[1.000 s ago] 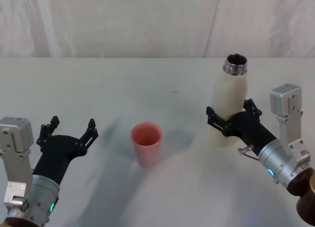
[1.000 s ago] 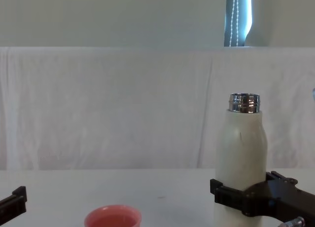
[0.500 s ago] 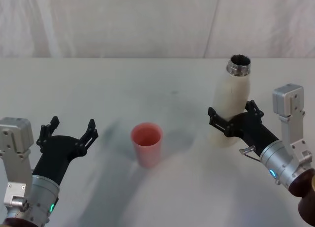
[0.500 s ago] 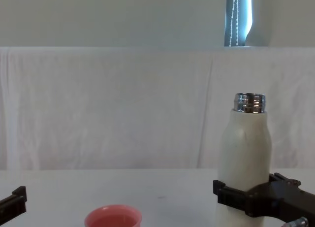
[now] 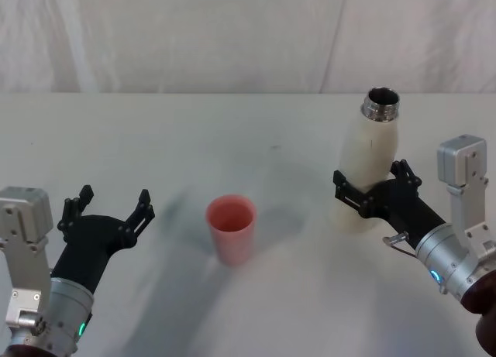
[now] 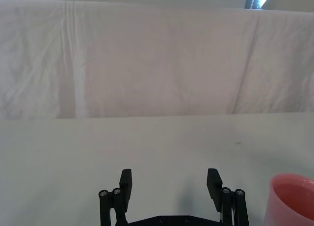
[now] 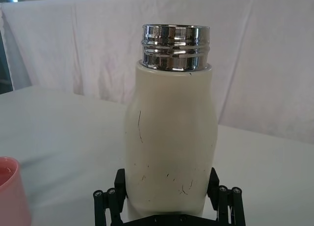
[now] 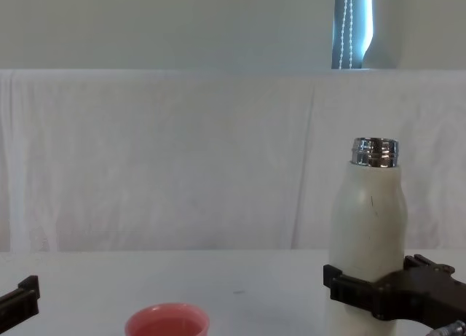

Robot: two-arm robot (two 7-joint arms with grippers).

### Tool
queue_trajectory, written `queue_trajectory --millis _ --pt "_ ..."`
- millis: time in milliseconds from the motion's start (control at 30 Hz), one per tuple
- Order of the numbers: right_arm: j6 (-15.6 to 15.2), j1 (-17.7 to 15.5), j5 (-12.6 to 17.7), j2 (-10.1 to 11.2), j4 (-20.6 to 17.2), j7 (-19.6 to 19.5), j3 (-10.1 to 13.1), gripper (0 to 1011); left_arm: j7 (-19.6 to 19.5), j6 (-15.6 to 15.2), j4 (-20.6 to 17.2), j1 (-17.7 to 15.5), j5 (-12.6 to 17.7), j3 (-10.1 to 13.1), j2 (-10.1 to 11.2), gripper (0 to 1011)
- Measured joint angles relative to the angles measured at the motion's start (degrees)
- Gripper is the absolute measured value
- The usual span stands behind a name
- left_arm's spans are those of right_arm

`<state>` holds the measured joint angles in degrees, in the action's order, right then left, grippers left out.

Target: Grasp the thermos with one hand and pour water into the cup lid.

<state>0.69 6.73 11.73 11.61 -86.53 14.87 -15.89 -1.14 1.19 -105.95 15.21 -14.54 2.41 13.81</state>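
The thermos [image 5: 370, 167] stands upright on the worktop [image 5: 248, 140], on the right side, with the right claw [image 5: 372, 188] around its lower body, one finger on each side of it. The cup lid [image 5: 231, 227] stands upright on the worktop near the middle, well apart from the thermos, to its left and a little nearer the robot. The left claw [image 5: 108, 207] hovers over the worktop to the left of the cup lid, apart from it, fingers spread with nothing between them. A hanging cloth [image 5: 248, 36] backs the worktop's far edge
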Motion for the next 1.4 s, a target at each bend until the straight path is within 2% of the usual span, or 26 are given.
queue_trajectory --millis 467,700,1400 --pt "-0.7 -1.8 -0.2 0.7 -2.5 -0.1 -0.3 1001 0.0 0.0 0.0 0.0 0.0 0.0 0.0 1001" --pt "-0.5 -4.0 -0.3 1.1 -4.9 -0.5 -0.2 1001 0.0 0.0 0.0 0.0 0.0 0.0 0.0 1001" --pt "0.5 -10.5 1.6 2.7 -11.0 -1.2 2.4 1001 0.0 0.0 0.0 0.0 0.0 0.0 0.0 1001"
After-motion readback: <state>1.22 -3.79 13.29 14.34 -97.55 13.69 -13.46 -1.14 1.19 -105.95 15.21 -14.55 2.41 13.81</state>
